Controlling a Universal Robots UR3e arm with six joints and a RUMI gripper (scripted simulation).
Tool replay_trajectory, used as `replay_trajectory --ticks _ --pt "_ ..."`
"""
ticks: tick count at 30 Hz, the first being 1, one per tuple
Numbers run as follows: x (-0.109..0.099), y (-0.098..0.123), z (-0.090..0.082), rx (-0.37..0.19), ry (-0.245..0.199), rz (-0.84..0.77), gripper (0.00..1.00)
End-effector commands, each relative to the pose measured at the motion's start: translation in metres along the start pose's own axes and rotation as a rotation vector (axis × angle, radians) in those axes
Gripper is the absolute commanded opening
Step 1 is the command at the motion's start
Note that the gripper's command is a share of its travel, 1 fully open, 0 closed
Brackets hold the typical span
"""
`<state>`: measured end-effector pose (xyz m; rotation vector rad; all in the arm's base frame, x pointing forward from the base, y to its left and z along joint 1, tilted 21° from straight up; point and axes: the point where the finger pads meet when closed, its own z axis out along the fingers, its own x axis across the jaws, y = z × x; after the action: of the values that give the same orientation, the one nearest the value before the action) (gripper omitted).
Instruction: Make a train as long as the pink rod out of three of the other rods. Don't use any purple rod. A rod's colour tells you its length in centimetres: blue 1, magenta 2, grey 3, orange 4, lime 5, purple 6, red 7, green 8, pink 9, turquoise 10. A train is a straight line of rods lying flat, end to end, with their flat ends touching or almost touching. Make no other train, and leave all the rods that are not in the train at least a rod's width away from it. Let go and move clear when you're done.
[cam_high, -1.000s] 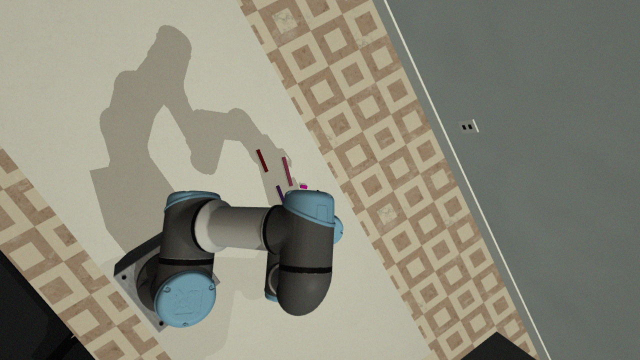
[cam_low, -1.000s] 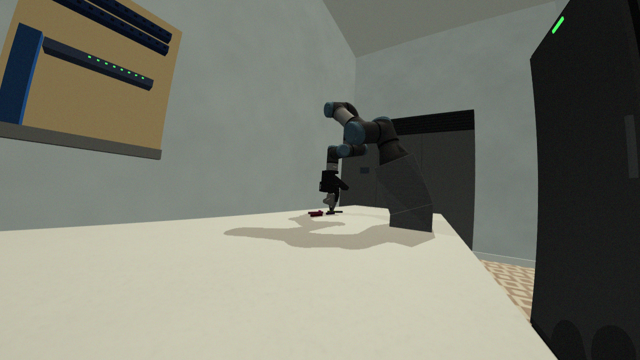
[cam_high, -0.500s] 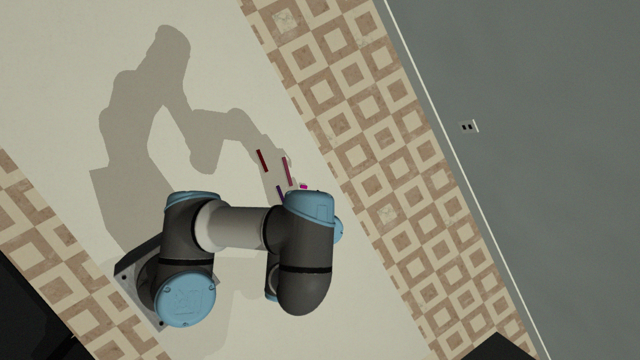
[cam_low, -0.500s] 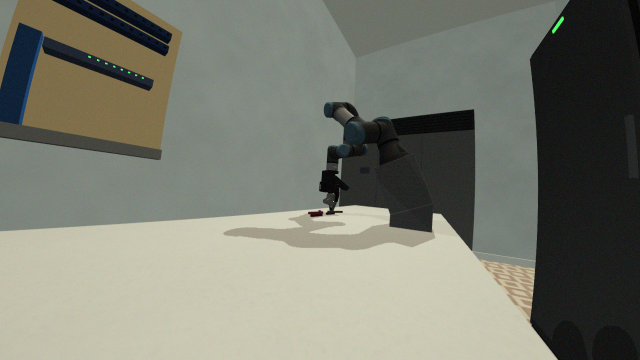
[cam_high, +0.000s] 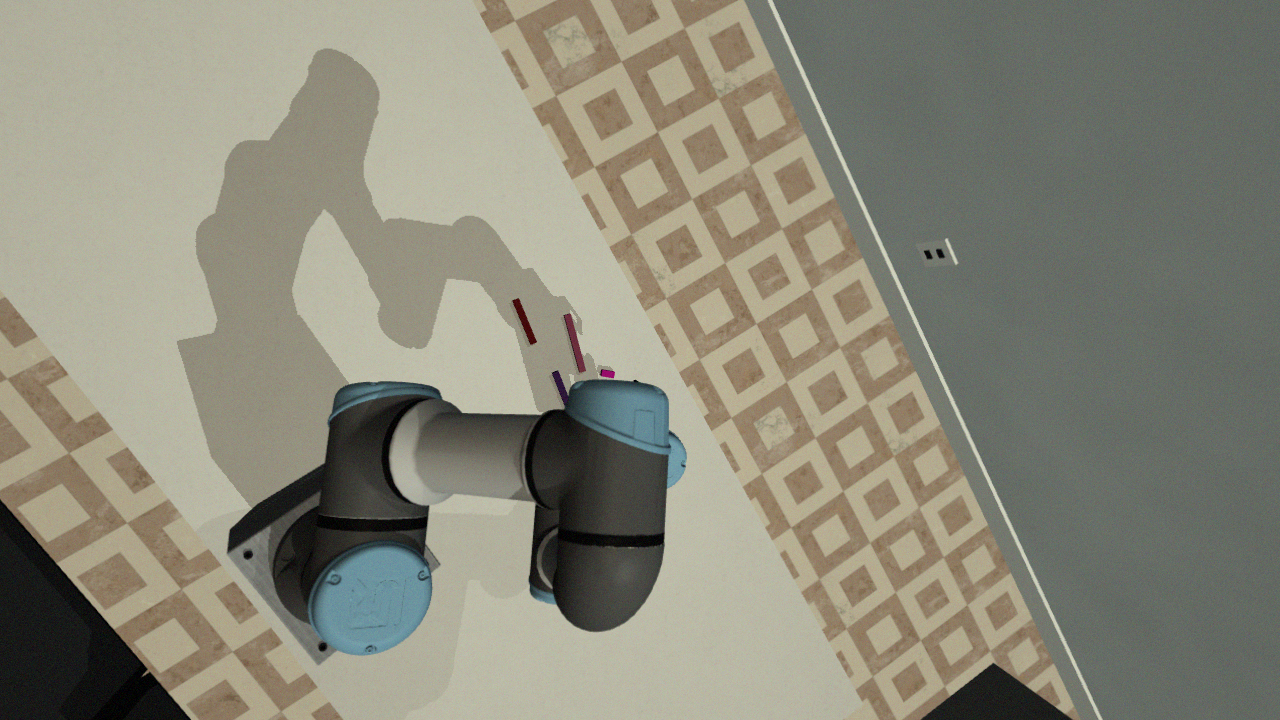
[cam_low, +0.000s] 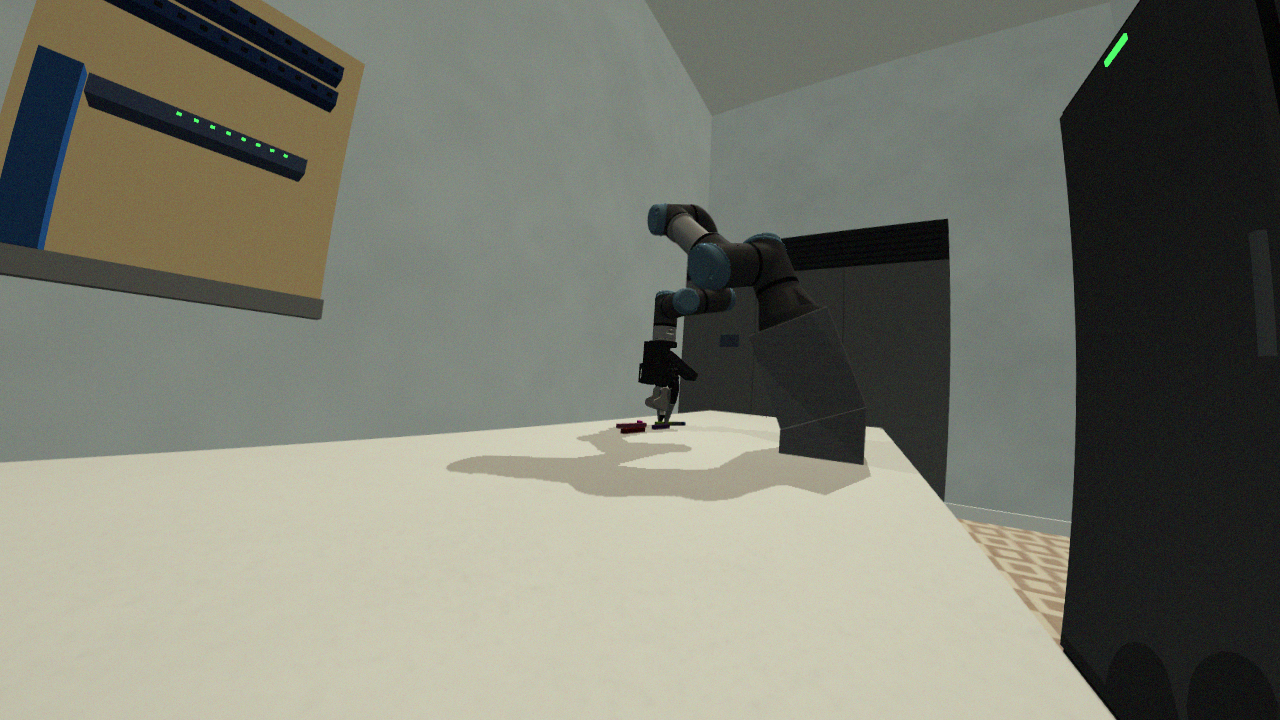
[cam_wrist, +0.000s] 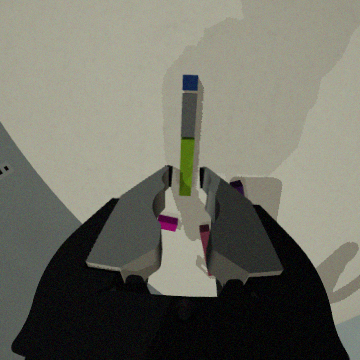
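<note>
In the wrist view a blue rod (cam_wrist: 190, 82), a grey rod (cam_wrist: 188, 115) and a lime rod (cam_wrist: 187, 166) lie flat in one straight line, end to end. My gripper (cam_wrist: 186, 168) stands over the near end of the lime rod. Its fingers are slightly apart, with a small gap on each side of the rod. The pink rod (cam_high: 573, 342) lies apart from this line and is partly hidden behind my right finger in the wrist view (cam_wrist: 204, 240). In the top view the arm hides the line and the gripper. In the exterior view the gripper (cam_low: 662, 413) is low over the table.
A magenta rod (cam_wrist: 168, 223) lies under my left finger, also seen in the top view (cam_high: 606, 372). A purple rod (cam_high: 559, 385) lies beside the pink rod, and a red rod (cam_high: 523, 321) lies farther left. The table edge runs close to the right of the rods.
</note>
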<state>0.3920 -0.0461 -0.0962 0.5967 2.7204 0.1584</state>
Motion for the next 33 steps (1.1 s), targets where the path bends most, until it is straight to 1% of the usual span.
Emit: replay_trajectory --ticks 1,11,22,33 --pt "-0.001 0.000 0.000 0.001 -0.002 0.000 0.14" --pt "-0.001 0.000 -0.001 0.001 -0.002 0.000 0.14" --pt "0.000 0.000 -0.006 0.001 -0.001 0.000 0.14" --pt "0.000 0.000 -0.024 0.000 -0.001 0.000 0.14"
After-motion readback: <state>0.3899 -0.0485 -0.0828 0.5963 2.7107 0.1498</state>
